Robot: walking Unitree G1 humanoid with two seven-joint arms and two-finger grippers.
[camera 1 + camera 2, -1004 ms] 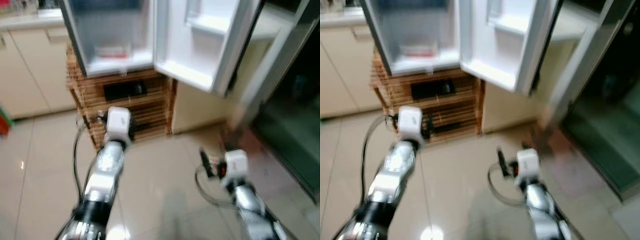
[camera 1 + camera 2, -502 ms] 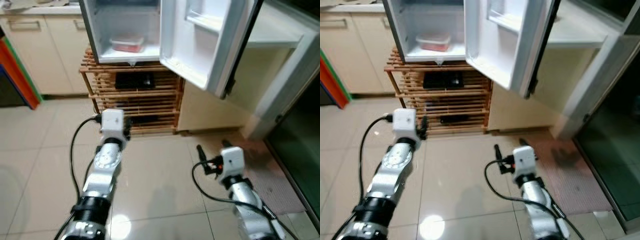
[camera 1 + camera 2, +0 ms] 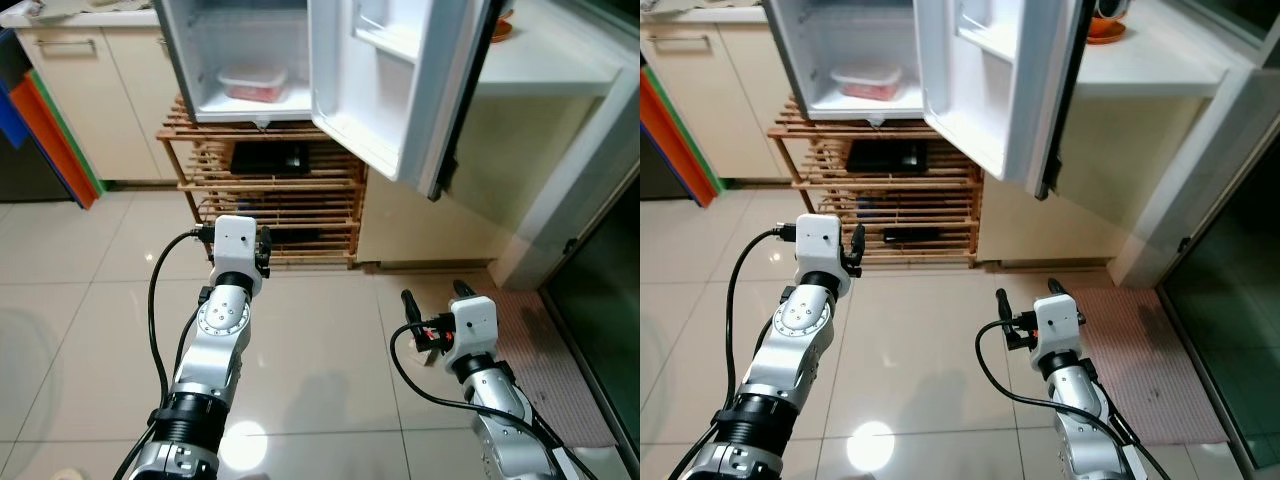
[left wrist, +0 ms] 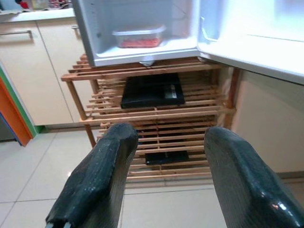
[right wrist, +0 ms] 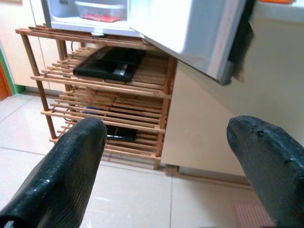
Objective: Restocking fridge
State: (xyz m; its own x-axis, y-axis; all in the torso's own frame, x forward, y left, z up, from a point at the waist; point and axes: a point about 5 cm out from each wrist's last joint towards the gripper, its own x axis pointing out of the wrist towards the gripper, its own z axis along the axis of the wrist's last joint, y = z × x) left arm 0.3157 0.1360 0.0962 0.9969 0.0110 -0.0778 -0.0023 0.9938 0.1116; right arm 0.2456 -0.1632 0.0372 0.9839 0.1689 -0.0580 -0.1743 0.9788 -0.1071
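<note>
Fridge (image 3: 250, 60) stands open on a wooden rack (image 3: 270, 200), its door (image 3: 390, 90) swung out toward the robot's right. One lidded tub (image 4: 139, 36) with reddish contents sits on the fridge floor, toward the back; the rest of that compartment looks bare. A flat black device (image 4: 152, 90) lies on the rack's upper shelf, a smaller dark item on a lower one. Left gripper (image 4: 164, 175) is raised before the rack, fingers spread, nothing between them. Right gripper (image 5: 166, 171) hangs lower over the tiled floor (image 3: 90, 300), fingers wide apart, also empty. A counter (image 3: 1140, 65) with an orange dish lies beyond the door; a mat (image 3: 1130, 350) sits on the floor at right. Judgement: no stock in either gripper, so restocking cannot proceed until an item is fetched. Risks: the door's lower corner juts into the right arm's path, so a lift or forward step on that side could strike it and swing it or jolt the fridge; the fridge sits on a light slatted rack, so a bump could shift it; the mat edge could catch a foot.
</note>
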